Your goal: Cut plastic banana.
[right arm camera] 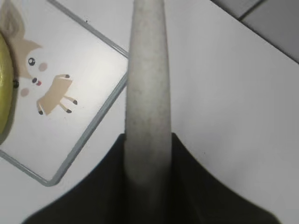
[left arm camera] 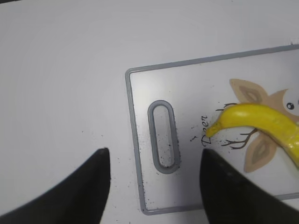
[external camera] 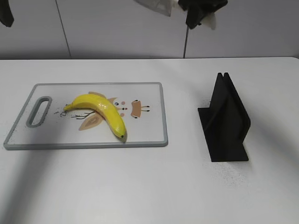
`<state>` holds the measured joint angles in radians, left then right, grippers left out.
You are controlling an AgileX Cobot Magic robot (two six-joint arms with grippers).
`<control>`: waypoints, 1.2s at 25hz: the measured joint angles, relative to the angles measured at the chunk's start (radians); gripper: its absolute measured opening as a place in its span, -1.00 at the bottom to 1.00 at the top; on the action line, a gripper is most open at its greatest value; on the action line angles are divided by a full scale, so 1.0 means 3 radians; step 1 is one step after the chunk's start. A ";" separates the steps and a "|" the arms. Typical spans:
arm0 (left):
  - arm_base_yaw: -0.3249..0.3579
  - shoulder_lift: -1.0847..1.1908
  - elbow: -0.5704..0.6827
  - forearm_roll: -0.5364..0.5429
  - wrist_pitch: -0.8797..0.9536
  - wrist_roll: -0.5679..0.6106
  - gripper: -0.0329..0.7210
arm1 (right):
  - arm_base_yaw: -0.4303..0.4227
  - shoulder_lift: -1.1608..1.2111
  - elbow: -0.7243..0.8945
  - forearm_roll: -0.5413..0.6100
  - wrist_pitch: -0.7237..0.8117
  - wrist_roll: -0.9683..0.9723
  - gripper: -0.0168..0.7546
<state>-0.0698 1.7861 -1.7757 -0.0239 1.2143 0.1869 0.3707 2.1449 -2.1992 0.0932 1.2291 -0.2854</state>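
Observation:
A yellow plastic banana lies on a white cutting board with a grey rim. In the left wrist view the banana's stem end rests on the board. My left gripper is open and empty, high above the board's handle slot. My right gripper is shut on a pale knife, held high above the table by the board's right edge. The banana's edge shows at the far left of the right wrist view. In the exterior view the right gripper and knife are at the top edge.
A black knife stand stands upright on the white table to the right of the board. A grey wall runs behind the table.

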 joint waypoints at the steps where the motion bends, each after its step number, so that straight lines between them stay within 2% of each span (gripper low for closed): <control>1: 0.0026 -0.0026 0.0000 -0.0048 0.0003 -0.0013 0.66 | -0.0004 -0.0054 0.0020 -0.0029 0.0000 0.0150 -0.54; 8: 0.0051 -0.0359 0.0009 -0.0308 0.0009 -0.0025 0.66 | -0.0004 -0.0652 0.0639 -0.0047 0.0000 0.0868 -0.54; 11: 0.0051 -0.0597 0.0179 -0.0348 0.0005 -0.0025 0.66 | -0.0004 -0.0923 0.1048 -0.0058 0.0000 0.0973 -0.54; 17: 0.0051 -0.1216 0.1007 -0.0348 0.0013 -0.0025 0.66 | -0.0004 -0.1556 0.1918 -0.0083 -0.0046 0.1177 -0.54; 22: 0.0051 -0.1693 0.1654 -0.0292 0.0021 -0.0025 0.66 | -0.0004 -0.2053 0.2609 -0.0089 -0.0360 0.1342 -0.54; 30: 0.0051 -0.2386 0.2418 -0.0221 0.0024 -0.0028 0.65 | -0.0004 -0.2615 0.3456 -0.0092 -0.0678 0.1559 -0.54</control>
<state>-0.0543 1.0702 -1.0502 -0.0903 1.2217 0.1785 0.3695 1.3605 -1.1624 0.0656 1.0258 0.1824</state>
